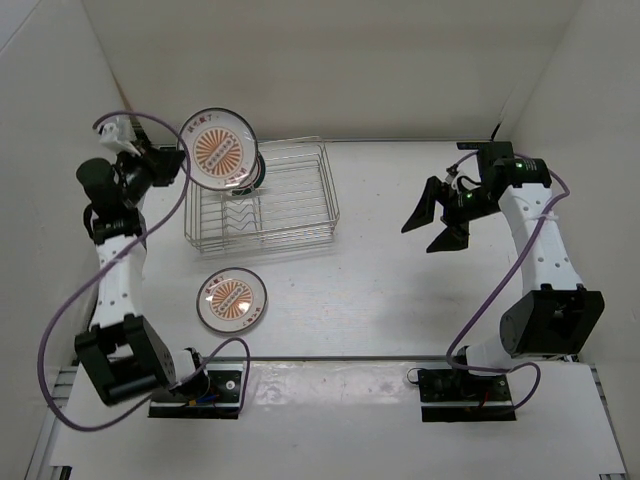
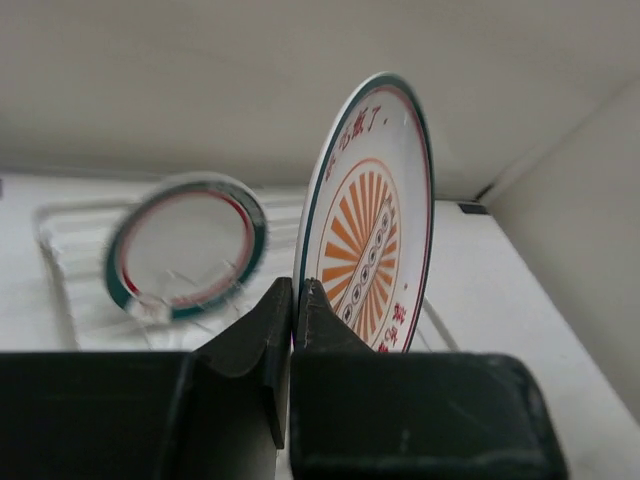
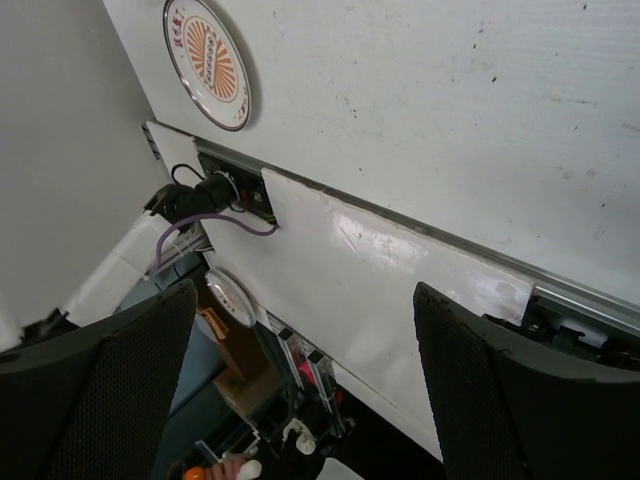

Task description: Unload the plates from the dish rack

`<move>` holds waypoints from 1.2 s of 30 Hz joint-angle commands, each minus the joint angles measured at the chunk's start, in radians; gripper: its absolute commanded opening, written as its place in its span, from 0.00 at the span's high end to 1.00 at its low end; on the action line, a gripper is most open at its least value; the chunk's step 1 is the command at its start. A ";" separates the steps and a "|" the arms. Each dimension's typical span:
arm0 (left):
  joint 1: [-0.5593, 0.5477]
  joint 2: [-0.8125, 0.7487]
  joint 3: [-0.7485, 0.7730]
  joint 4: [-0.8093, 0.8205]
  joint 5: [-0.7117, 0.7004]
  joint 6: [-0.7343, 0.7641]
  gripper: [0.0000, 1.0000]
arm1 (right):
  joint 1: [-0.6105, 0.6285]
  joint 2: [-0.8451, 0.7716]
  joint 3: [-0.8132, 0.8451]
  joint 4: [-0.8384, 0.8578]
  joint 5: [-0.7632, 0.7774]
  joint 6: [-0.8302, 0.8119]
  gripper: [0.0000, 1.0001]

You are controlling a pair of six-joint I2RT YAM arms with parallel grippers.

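Note:
My left gripper [image 1: 180, 160] is shut on the rim of a white plate with an orange sunburst centre [image 1: 220, 148] and holds it upright above the left end of the silver wire dish rack [image 1: 290, 200]. In the left wrist view the jaws [image 2: 293, 300] pinch this plate [image 2: 370, 220]. The teal-rimmed plate [image 2: 185, 245] stands in the rack behind it, and only its edge [image 1: 259, 172] shows from above. A second sunburst plate [image 1: 231, 298] lies flat on the table in front of the rack and also shows in the right wrist view [image 3: 207, 60]. My right gripper [image 1: 437, 215] is open and empty, far right of the rack.
White walls enclose the table on the left, back and right. The table's front edge with the arm bases and cables [image 3: 215, 195] shows in the right wrist view. The rack's wires [image 2: 70, 230] look blurred in the left wrist view.

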 commanded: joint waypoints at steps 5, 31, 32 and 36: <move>0.013 -0.400 -0.386 -0.005 0.042 -0.338 1.00 | 0.003 -0.101 -0.075 -0.170 -0.050 0.005 0.10; 0.026 -1.336 -0.825 -1.213 -0.608 -0.435 1.00 | 0.003 -0.184 -0.181 -0.150 -0.096 0.022 0.10; 0.026 -1.337 -0.826 -1.223 -0.628 -0.427 1.00 | 0.006 -0.184 -0.180 -0.150 -0.098 0.022 0.10; 0.026 -1.328 -0.817 -1.247 -0.633 -0.421 0.88 | 0.005 -0.186 -0.180 -0.150 -0.098 0.022 0.10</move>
